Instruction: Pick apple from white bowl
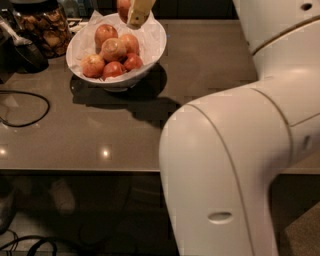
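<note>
The white bowl (152, 47), lined with crinkled white paper, stands at the back left of the brown table (200, 60) and holds several reddish and pale apples (114, 50). My gripper (131, 15) is at the top edge of the view, above the bowl's far rim. It is shut on the apple (122, 7), a reddish-tan one held clear above the others and partly cut off by the top edge. One tan finger (138, 12) shows in front of it; the other is hidden.
A glass jar of brown snacks (42, 27) and a dark object (22, 52) stand left of the bowl. A black cable (30, 112) loops on the table's left. My white arm (240, 150) fills the right foreground. The table's front edge (75, 170) runs across the view.
</note>
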Action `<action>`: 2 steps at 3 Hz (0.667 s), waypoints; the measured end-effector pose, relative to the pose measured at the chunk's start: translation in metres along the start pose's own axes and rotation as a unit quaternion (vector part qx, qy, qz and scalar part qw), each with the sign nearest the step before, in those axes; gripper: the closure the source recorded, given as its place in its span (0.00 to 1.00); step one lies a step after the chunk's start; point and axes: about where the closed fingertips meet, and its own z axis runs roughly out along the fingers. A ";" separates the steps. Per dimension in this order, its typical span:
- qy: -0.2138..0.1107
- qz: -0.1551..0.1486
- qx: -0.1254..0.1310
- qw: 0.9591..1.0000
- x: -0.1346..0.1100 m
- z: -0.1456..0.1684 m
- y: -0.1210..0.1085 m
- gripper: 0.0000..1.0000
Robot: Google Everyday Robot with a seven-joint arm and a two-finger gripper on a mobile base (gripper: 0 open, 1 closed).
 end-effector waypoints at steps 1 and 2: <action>-0.019 -0.008 0.008 1.000 -0.010 -0.025 0.019 1.00; -0.043 -0.023 0.028 0.998 -0.027 -0.057 0.048 1.00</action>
